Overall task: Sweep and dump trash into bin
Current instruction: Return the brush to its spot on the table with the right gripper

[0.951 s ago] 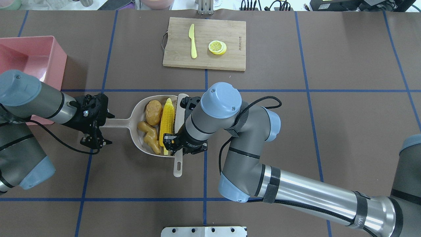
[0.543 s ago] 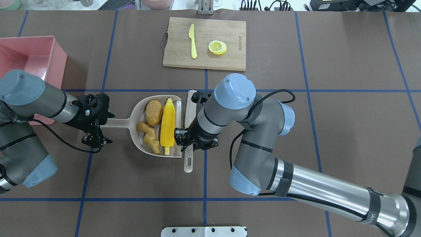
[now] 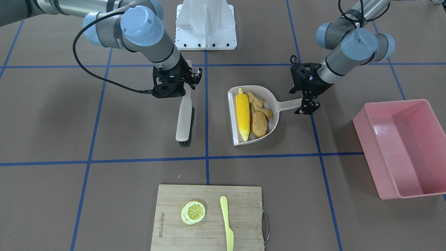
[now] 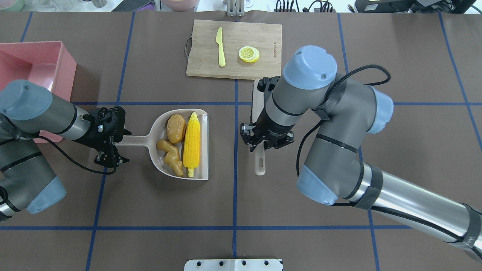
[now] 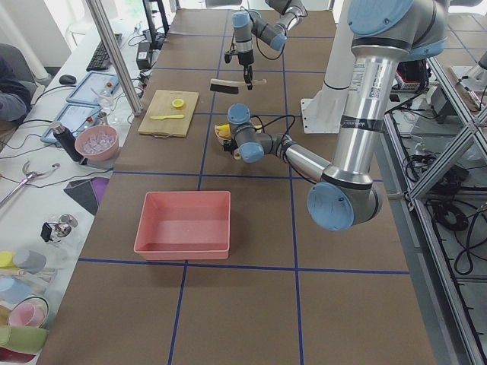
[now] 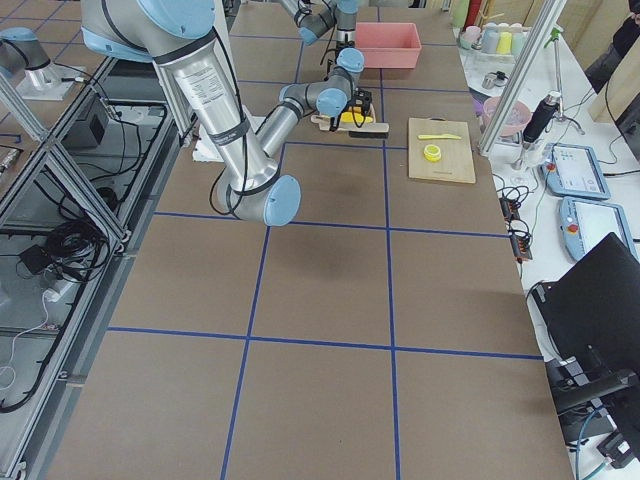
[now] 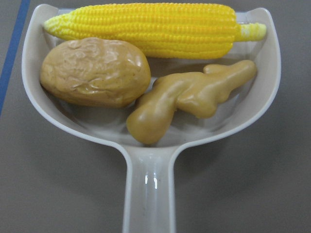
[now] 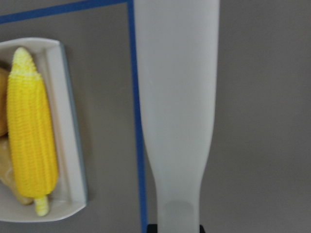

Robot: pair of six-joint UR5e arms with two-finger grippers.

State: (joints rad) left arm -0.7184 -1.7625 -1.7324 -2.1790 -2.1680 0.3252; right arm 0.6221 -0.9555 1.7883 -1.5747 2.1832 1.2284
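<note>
Corn cob (image 4: pixel 192 141), potato (image 4: pixel 176 128) and ginger root (image 4: pixel 171 154) lie in the dustpan (image 4: pixel 162 116) — its handle between the still-open jaws of the left gripper (image 4: pixel 115 142) — while the right gripper (image 4: pixel 263 143) grips the brush (image 3: pixel 184 115) nearby, pink bin (image 4: pixel 64 67) well apart.

The near right arm (image 6: pixel 215 95) reaches far toward what looks like a corn cob (image 6: pixel 347 118); the pink bin (image 6: pixel 388 38) sits beyond.

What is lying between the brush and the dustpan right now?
Only bare table crossed by a blue tape line, in the overhead view; brush and dustpan sit apart.
</note>
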